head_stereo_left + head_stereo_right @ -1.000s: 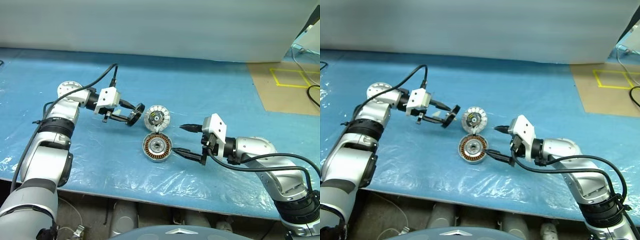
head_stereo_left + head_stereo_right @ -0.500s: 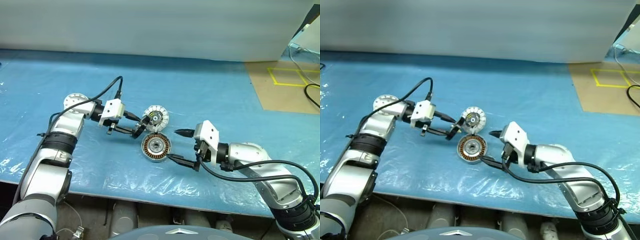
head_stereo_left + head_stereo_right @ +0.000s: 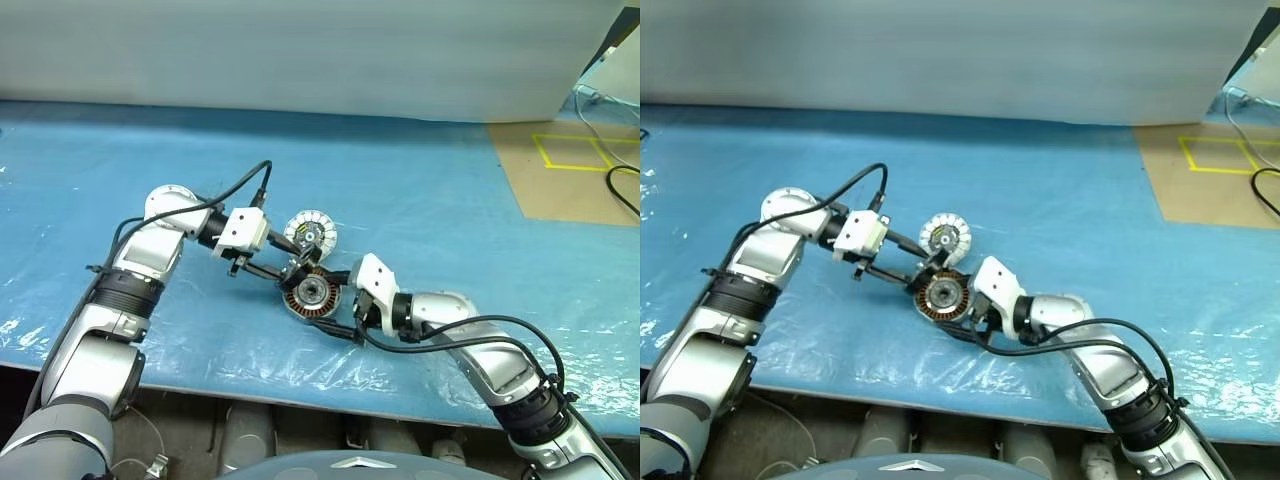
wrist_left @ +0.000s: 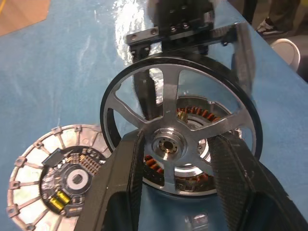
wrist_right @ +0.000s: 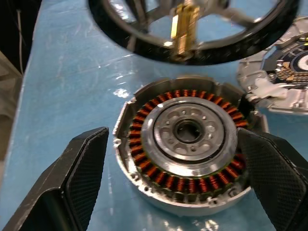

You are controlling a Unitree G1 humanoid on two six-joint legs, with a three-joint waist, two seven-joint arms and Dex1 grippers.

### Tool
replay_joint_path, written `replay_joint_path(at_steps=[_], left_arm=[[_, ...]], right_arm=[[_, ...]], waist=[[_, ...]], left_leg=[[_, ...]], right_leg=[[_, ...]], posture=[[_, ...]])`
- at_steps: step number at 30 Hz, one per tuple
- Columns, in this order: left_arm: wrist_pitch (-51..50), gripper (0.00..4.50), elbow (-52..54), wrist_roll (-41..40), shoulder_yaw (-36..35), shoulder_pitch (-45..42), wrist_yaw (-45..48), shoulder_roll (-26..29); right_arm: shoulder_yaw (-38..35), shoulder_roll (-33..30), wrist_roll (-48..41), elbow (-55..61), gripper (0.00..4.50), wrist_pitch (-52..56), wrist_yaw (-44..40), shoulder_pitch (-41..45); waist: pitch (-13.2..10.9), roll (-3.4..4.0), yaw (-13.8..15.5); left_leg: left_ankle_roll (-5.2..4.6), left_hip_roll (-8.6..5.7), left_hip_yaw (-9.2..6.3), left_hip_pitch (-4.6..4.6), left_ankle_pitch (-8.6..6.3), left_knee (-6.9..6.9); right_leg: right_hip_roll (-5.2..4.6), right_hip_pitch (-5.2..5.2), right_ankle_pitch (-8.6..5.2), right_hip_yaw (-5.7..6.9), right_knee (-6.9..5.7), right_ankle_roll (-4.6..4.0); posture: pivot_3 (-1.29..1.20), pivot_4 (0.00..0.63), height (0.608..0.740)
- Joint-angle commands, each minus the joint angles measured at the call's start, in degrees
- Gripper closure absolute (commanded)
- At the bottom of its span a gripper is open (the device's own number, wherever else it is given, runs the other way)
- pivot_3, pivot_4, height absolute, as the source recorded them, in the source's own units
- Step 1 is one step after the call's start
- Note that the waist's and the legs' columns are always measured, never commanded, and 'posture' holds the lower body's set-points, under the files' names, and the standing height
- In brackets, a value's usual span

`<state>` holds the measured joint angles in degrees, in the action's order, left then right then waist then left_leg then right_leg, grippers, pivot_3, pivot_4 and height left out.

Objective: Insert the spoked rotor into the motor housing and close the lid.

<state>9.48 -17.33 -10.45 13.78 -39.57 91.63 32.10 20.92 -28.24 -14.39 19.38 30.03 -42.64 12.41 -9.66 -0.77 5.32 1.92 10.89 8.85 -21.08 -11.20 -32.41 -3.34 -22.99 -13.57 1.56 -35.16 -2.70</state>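
Black fingers of the left gripper (image 4: 175,192) clench the rotor (image 4: 180,122) by its spokes, one finger at each side of the small hub, and hold it tilted just above the housing (image 5: 185,144), near the middle of the head views. Below it, the right gripper (image 5: 173,192) stands wide open with one finger at each side of the housing, close to the silver wall; whether it touches the wall I cannot tell. To do this step well, I think the rotor must first be made level, and its brass shaft, which shows in the right wrist view, must be brought exactly over the dark hole in the hub before it goes down; the right fingers could close to keep the housing from sliding on the smooth plastic sheet (image 3: 420,190). Around, the lid (image 3: 313,233) lies flat on the sheet just beside the housing, a bit higher in the frame, with its white segments up. It is very near the rotor's rim, so a careless tilt may knock it.
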Motion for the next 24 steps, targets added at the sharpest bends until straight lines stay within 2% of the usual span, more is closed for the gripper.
replay_joint_path(at_steps=[1,6,11,15,19,24], left_arm=[[-0.22,2.73,3.33,-1.21,-0.61,2.17,-2.73,-0.54],[-0.78,2.73,3.05,-0.66,-1.48,3.83,-7.52,-1.52],[0.37,2.73,2.28,-0.78,-1.34,4.16,-9.44,-1.84],[-1.37,2.73,3.01,-1.93,-1.54,3.34,-10.09,-2.59],[-0.88,2.73,1.98,-1.79,-1.42,2.77,-10.19,-2.83],[-0.29,2.73,0.87,-1.82,-1.71,2.39,-9.61,-2.04]], right_arm=[[-1.17,-0.20,0.95,-3.91,0.00,-4.50,-1.35,-1.15],[-4.91,-2.92,1.06,-6.73,0.00,-11.95,-3.57,-6.93],[-10.88,-7.51,0.59,-7.27,0.00,-20.57,-6.39,-16.32],[-14.76,-8.86,-0.67,-6.15,0.00,-23.99,-7.35,-20.59],[-17.94,-9.73,-2.97,-1.54,0.00,-22.18,-7.75,-22.00],[-22.20,-12.62,-7.91,9.66,0.00,-13.12,-6.29,-20.68]], waist=[[0.00,0.00,0.01],[0.01,0.00,0.23],[0.02,0.04,0.30],[0.02,0.04,0.02],[0.03,0.07,0.10],[0.03,0.08,0.15]], left_leg=[[0.00,0.02,0.00,0.01,0.00,0.00],[-0.01,-0.01,-0.02,0.01,0.00,-0.08],[-0.06,-0.01,-0.03,0.00,0.00,-0.12],[-0.17,0.03,-0.01,0.10,0.02,-0.13],[-0.32,0.04,0.00,0.10,0.01,-0.11],[-0.36,0.02,0.00,0.08,0.01,-0.10]], right_leg=[[0.01,0.00,0.00,0.00,-0.03,0.00],[-0.04,0.05,-0.12,0.02,-0.06,-0.19],[-0.05,0.16,-0.12,0.03,0.10,-0.20],[-0.02,0.19,-0.12,0.01,0.11,-0.21],[-0.01,0.16,-0.13,0.02,0.10,-0.22],[-0.01,0.15,-0.12,0.01,0.11,-0.21]], posture=[[0.00,0.150,0.740],[0.00,0.150,0.740],[0.00,0.150,0.740],[0.00,0.150,0.740],[0.00,0.150,0.740],[0.00,0.150,0.740]])
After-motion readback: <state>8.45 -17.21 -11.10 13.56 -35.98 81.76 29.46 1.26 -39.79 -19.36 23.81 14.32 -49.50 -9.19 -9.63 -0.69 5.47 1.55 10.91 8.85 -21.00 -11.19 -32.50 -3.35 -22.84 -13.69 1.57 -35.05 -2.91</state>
